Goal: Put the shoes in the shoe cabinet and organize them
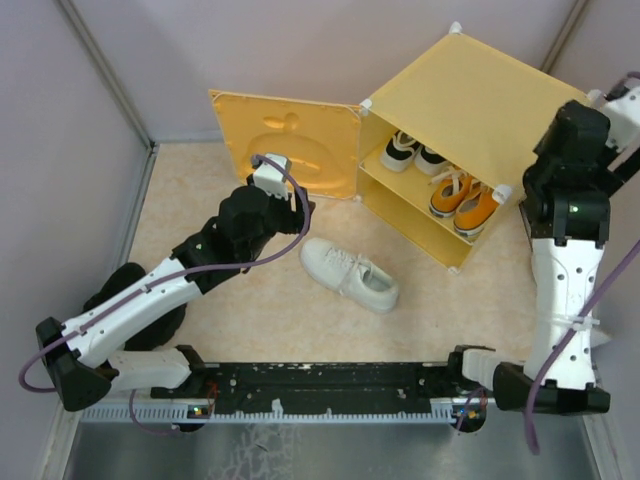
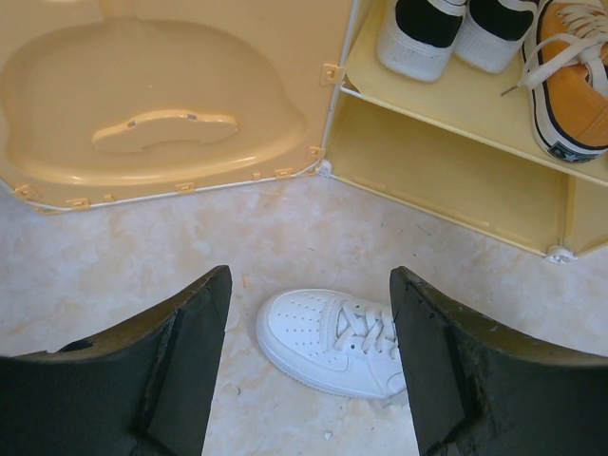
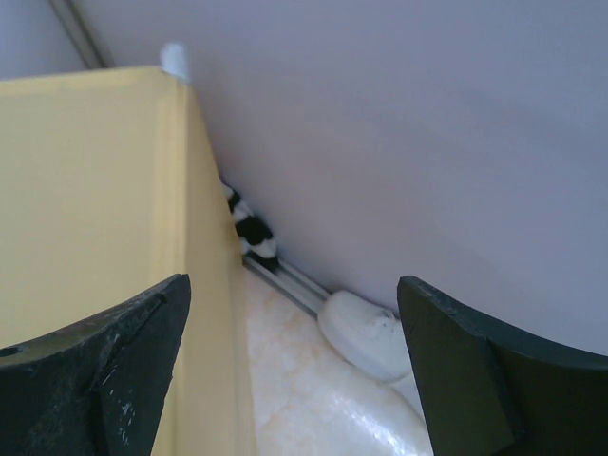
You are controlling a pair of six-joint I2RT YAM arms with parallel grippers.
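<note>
Pale stone-look tabletop [image 1: 250, 300], with grey walls close on the left and far sides. Find the white shoe [image 1: 350, 273] flat on its sole there, just near of the yellow shoe cabinet [image 1: 470, 90] and not touching it, toe turned to the left.

Look at the left gripper [image 2: 312, 280]: hangs above the toe end, partly open, holding nothing. Come straight down and put one finger on each long side of the shoe, by the laces. Squeeze gently so as not to crush the soft top. Lift enough to clear the cabinet's bottom edge, then slide in toe first.

Aim for the lower space [image 2: 446, 180], bare as far as can be seen. Leave the upper shelf [image 2: 456, 95] alone, already taken by the black-and-white pair [image 1: 415, 152] and the orange pair [image 1: 462, 195].

Mind the open door [image 1: 285, 140], standing just far of the left gripper, and the left wall beyond. Use the bare floor on the near side for turning.

Keep the right gripper [image 3: 294, 280] up by the cabinet's right side, spread wide and also holding nothing.
</note>
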